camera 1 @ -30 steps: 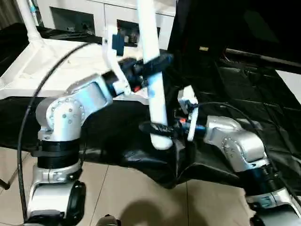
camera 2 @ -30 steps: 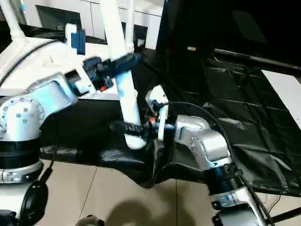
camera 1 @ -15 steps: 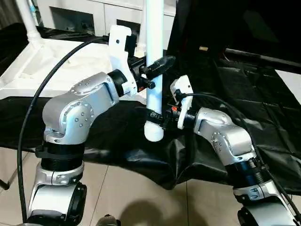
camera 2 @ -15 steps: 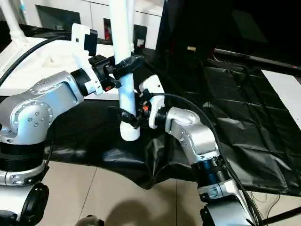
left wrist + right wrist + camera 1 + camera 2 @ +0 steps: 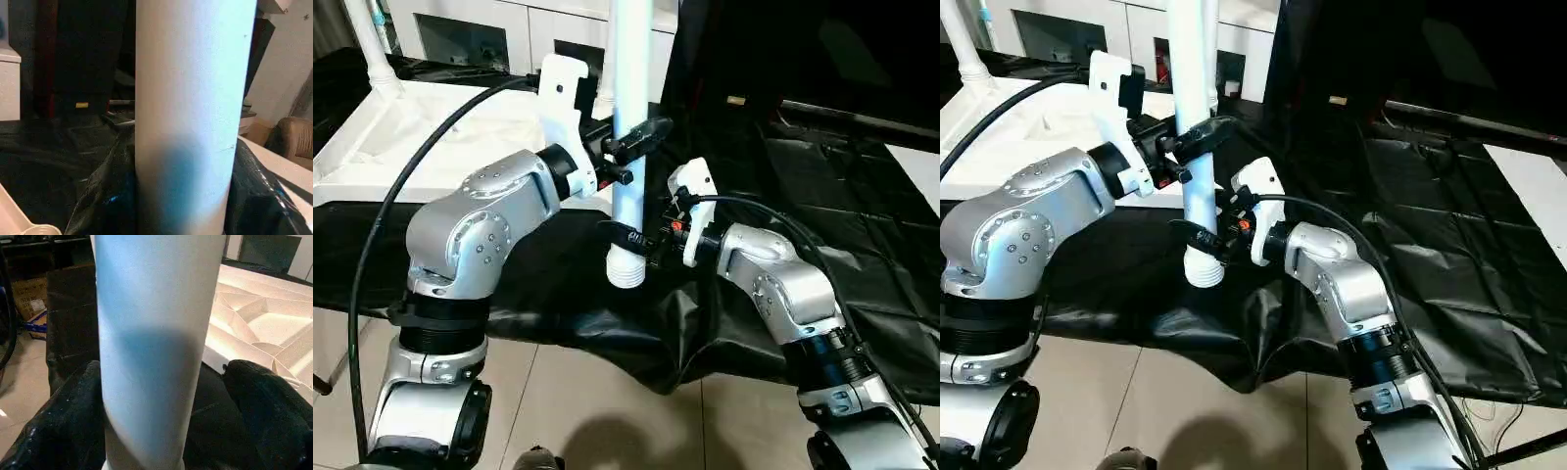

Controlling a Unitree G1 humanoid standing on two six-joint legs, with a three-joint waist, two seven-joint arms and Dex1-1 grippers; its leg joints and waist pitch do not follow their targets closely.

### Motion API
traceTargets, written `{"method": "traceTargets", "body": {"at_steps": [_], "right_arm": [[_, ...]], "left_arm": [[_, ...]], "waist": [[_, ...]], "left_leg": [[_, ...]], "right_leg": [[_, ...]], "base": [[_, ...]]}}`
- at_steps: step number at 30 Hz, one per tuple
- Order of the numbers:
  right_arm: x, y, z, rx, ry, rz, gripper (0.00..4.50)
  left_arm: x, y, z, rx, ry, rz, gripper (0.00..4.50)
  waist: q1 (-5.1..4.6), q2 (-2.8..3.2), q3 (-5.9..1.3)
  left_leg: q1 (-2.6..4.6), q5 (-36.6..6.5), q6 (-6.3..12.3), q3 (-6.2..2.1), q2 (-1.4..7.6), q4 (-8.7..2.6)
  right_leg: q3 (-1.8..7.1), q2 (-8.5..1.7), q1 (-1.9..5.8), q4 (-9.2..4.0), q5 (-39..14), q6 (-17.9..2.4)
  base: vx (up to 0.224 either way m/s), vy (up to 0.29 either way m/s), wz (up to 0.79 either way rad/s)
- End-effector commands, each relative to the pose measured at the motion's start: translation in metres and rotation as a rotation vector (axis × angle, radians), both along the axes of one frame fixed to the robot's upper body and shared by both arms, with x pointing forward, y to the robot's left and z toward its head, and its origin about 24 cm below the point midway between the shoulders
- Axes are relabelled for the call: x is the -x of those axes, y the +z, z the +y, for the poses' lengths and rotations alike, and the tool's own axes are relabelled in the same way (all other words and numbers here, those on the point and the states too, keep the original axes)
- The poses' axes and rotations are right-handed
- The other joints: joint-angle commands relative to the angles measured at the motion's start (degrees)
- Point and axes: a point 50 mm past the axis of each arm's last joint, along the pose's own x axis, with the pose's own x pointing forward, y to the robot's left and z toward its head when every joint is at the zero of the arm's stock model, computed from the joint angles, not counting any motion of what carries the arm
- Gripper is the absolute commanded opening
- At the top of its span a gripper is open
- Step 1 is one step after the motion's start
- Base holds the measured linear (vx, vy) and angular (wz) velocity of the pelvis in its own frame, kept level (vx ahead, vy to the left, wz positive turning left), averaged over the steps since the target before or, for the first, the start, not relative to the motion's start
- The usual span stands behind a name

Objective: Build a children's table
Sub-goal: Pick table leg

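**benchbot:** Leg [image 5: 631,147] is standing upright over the black sheet [image 5: 822,176], ribbed end down. Right gripper [image 5: 628,235] sits low on it, near that end, fingers [image 5: 266,401] spread either side with a gap on one side, so not clamped.

**tinker88:** And the left?

**benchbot:** Left gripper [image 5: 628,147] is squeezed onto the leg higher up. Tabletop [image 5: 431,137] lies underside up behind, another leg [image 5: 367,44] already standing in a far corner.
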Motion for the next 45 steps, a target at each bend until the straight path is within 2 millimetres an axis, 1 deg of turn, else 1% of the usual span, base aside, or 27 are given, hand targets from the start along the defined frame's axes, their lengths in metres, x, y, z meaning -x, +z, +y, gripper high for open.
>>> {"method": "traceTargets", "body": {"at_steps": [1,5,7,12,16,19,22,23,24,27,28,32,33,35,37,38,39,40,45], "right_arm": [[-0.003,0.002,-0.005,-0.003,-0.019,-0.008,4.12],[-0.003,0.001,-0.004,-0.013,-0.011,0.006,4.12],[-0.002,0.000,-0.003,-0.015,0.007,0.029,4.12],[-0.001,-0.003,-0.002,0.013,0.036,0.052,4.12],[0.000,-0.005,-0.002,0.029,0.049,0.062,4.12],[0.001,-0.007,-0.003,0.046,0.061,0.073,4.12],[0.001,-0.009,-0.003,0.051,0.063,0.084,4.12],[0.001,-0.009,-0.003,0.052,0.063,0.086,3.95],[0.001,-0.010,-0.003,0.052,0.065,0.089,3.84],[0.001,-0.010,-0.003,0.055,0.069,0.093,3.64],[0.001,-0.010,-0.003,0.055,0.071,0.094,3.64],[0.001,-0.011,-0.002,0.056,0.076,0.098,3.20],[0.001,-0.011,-0.002,0.057,0.076,0.099,3.20],[0.002,-0.012,-0.001,0.057,0.080,0.102,2.95],[0.002,-0.012,-0.001,0.056,0.081,0.104,2.83],[0.002,-0.012,-0.001,0.055,0.082,0.104,2.77],[0.002,-0.012,-0.001,0.055,0.082,0.105,2.70],[0.001,-0.012,-0.002,0.055,0.081,0.106,2.54],[0.001,-0.013,-0.002,0.055,0.080,0.106,2.54]], "left_arm": [[0.001,0.001,-0.005,-0.013,-0.022,-0.017,1.78],[0.003,0.000,-0.006,-0.018,-0.038,-0.020,1.78],[0.008,-0.001,-0.009,-0.037,-0.076,-0.030,1.78],[0.012,-0.004,-0.012,-0.080,-0.110,-0.043,1.78],[0.012,-0.003,-0.011,-0.084,-0.110,-0.048,1.78],[0.011,-0.002,-0.010,-0.086,-0.105,-0.053,1.78],[0.012,-0.002,-0.010,-0.085,-0.107,-0.055,1.78],[0.012,-0.002,-0.010,-0.085,-0.107,-0.055,1.78],[0.012,-0.001,-0.010,-0.084,-0.110,-0.056,1.78],[0.012,-0.001,-0.010,-0.082,-0.114,-0.055,1.78],[0.012,-0.001,-0.010,-0.081,-0.115,-0.054,1.78],[0.013,0.000,-0.011,-0.072,-0.121,-0.054,1.78],[0.013,0.001,-0.011,-0.071,-0.122,-0.055,1.78],[0.013,0.001,-0.011,-0.068,-0.125,-0.054,1.78],[0.013,0.001,-0.012,-0.064,-0.130,-0.054,1.78],[0.014,0.001,-0.012,-0.062,-0.132,-0.053,1.78],[0.014,0.002,-0.013,-0.060,-0.132,-0.052,1.78],[0.014,0.002,-0.013,-0.059,-0.133,-0.051,1.78],[0.013,0.002,-0.013,-0.059,-0.133,-0.051,1.78]], "waist": [[-0.26,0.55,-4.01],[-0.20,0.57,-3.97],[-0.18,0.52,-3.95],[-0.20,0.47,-3.94],[-0.20,0.44,-3.88],[-0.20,0.54,-3.91],[-0.22,0.44,-3.93],[-0.18,0.52,-3.92],[-0.20,0.44,-3.94],[-0.17,0.41,-3.94],[-0.15,0.42,-3.95],[-0.12,0.44,-3.92],[-0.15,0.44,-3.93],[-0.16,0.48,-3.88],[-0.16,0.44,-3.93],[-0.12,0.56,-3.92],[-0.14,0.47,-3.91],[-0.12,0.46,-3.93],[-0.12,0.52,-3.95]], "left_leg": [[2.26,-10.82,-5.20,-1.61,3.84,-5.01],[2.18,-10.48,-4.94,-1.58,3.81,-4.98],[2.17,-10.60,-4.77,-1.60,3.84,-5.02],[2.21,-10.66,-4.81,-1.59,3.89,-5.06],[2.21,-11.02,-5.01,-1.59,3.88,-5.08],[2.17,-10.82,-5.09,-1.61,3.87,-5.06],[2.17,-10.78,-5.12,-1.58,3.85,-5.04],[2.22,-10.71,-5.07,-1.58,3.87,-5.02],[2.15,-10.54,-5.04,-1.59,3.89,-5.04],[2.16,-10.37,-4.87,-1.55,3.82,-5.01],[2.11,-10.15,-4.84,-1.57,3.86,-4.99],[2.20,-10.57,-4.90,-1.58,3.90,-5.02],[2.17,-10.52,-4.89,-1.59,3.89,-5.02],[2.20,-10.78,-5.01,-1.59,3.90,-5.05],[2.19,-10.71,-5.03,-1.60,3.89,-5.04],[2.19,-10.72,-5.03,-1.60,3.89,-5.03],[2.16,-10.73,-4.98,-1.59,3.88,-5.03],[2.13,-10.55,-4.98,-1.61,3.90,-5.04],[2.22,-10.67,-4.93,-1.60,3.90,-5.02]], "right_leg": [[2.91,-5.23,1.63,-4.40,-7.26,-9.18],[2.92,-5.26,1.67,-4.38,-7.20,-9.28],[2.91,-5.31,1.69,-4.40,-7.68,-9.25],[2.92,-5.27,1.64,-4.44,-8.15,-9.10],[2.93,-5.32,1.60,-4.52,-9.20,-8.95],[2.93,-5.29,1.64,-4.50,-8.85,-8.89],[2.92,-5.32,1.63,-4.48,-8.71,-9.01],[2.92,-5.31,1.58,-4.45,-8.61,-9.11],[2.93,-5.34,1.65,-4.43,-8.37,-9.15],[2.90,-5.30,1.67,-4.41,-8.17,-9.28],[2.94,-5.36,1.71,-4.39,-8.07,-9.28],[2.91,-5.36,1.62,-4.45,-8.88,-9.23],[2.92,-5.34,1.64,-4.44,-8.77,-9.24],[2.92,-5.33,1.57,-4.49,-8.88,-9.26],[2.90,-5.34,1.64,-4.44,-8.74,-9.25],[2.92,-5.36,1.62,-4.43,-8.63,-9.28],[2.92,-5.36,1.63,-4.46,-8.57,-9.30],[2.92,-5.38,1.70,-4.43,-8.42,-9.32],[2.90,-5.34,1.64,-4.43,-8.48,-9.38]], "base": [[0.000,0.000,0.00],[0.000,0.000,0.00],[0.000,0.000,0.00],[0.000,0.000,0.00],[0.000,0.000,0.00],[0.000,0.000,0.00],[0.000,0.000,0.00],[0.000,0.000,0.00],[0.000,0.000,0.00],[0.000,0.000,0.00],[0.000,0.000,0.00],[0.000,0.000,0.00],[0.000,0.000,0.00],[0.000,0.000,0.00],[0.000,0.000,0.00],[0.000,0.000,0.00],[0.000,0.000,0.00],[0.000,0.000,0.00],[0.000,0.000,0.00]]}}
